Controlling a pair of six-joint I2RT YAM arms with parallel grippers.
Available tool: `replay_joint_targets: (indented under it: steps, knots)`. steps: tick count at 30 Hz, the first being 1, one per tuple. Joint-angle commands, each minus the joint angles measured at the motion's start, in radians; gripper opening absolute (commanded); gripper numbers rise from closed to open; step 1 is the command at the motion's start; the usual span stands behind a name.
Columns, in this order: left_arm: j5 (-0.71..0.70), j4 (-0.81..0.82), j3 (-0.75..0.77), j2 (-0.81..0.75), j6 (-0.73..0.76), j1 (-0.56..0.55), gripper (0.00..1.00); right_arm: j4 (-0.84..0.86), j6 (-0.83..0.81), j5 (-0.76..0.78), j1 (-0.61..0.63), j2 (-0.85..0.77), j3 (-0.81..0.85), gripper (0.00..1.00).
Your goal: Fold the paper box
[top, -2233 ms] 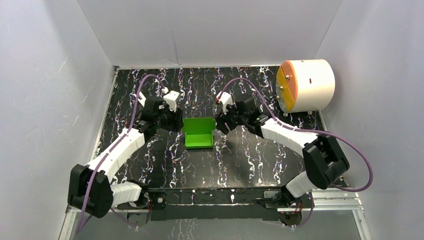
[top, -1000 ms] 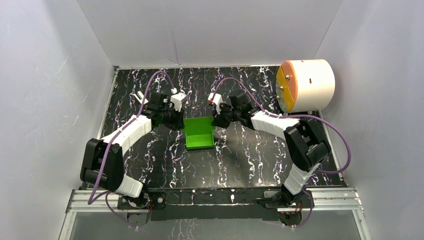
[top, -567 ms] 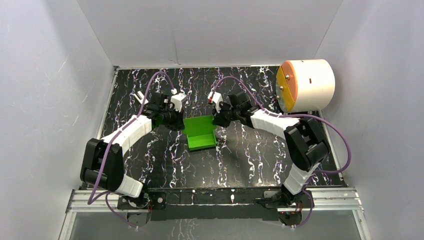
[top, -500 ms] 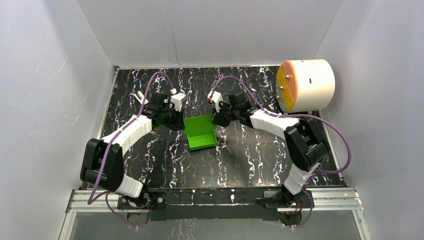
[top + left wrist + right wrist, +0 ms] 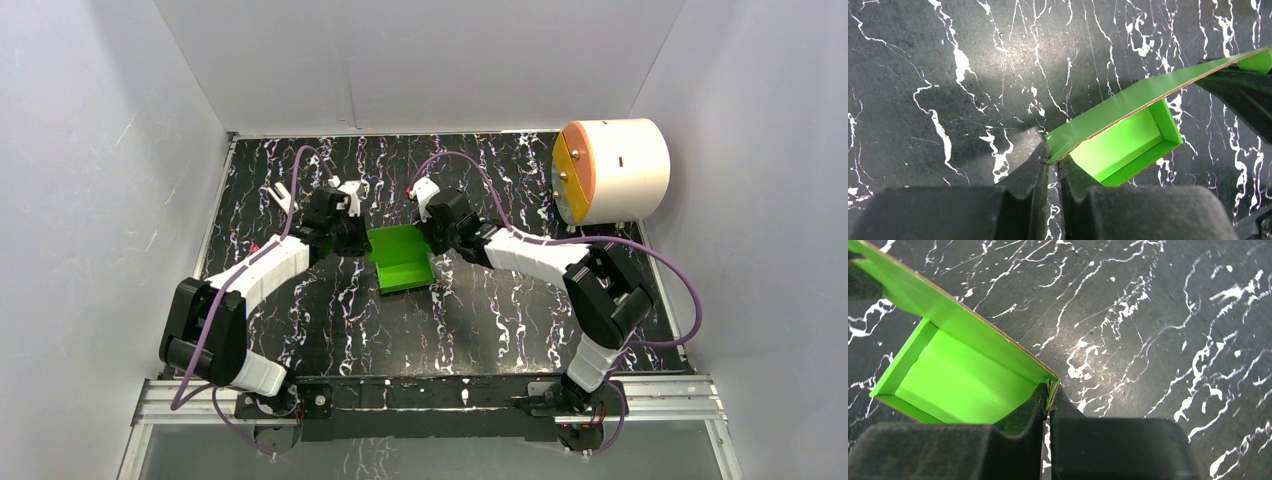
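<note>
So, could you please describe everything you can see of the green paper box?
The paper box is bright green thin card with a brown raw edge, half folded: a shallow open tray with low walls and a long flap along its far side. It lies over the black marbled table, between the arms. The left claw and right claw each pinch one end corner of that flap.

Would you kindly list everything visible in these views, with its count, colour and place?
paper box: one, bright green, table centre, lid flap open
cylinder: one, white with orange-yellow face, far right corner
table: one, black with white veins, beneath everything
walls: white, on the left, far and right sides
arms: two, white and black, reaching in from the near edge
left hand: black, shut on the flap's left corner
right hand: black, shut on the flap's right corner
</note>
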Motion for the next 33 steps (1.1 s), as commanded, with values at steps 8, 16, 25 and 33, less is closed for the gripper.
replay_joint_targets:
  steps: [8,16,25,33]
  knots:
    - [-0.178,0.187,-0.042,-0.09,-0.258,-0.108,0.0,-0.03,0.238,0.213,0.102,-0.006,0.056,0.0]
    - [-0.189,0.301,-0.096,-0.099,-0.408,-0.146,0.0,-0.05,0.36,0.324,0.161,0.041,0.087,0.0]
    - [-0.279,0.391,-0.151,-0.102,-0.466,-0.198,0.0,-0.081,0.48,0.446,0.199,0.101,0.124,0.0]
    - [-0.294,0.424,-0.183,-0.11,-0.481,-0.22,0.0,-0.129,0.621,0.495,0.199,0.126,0.167,0.0]
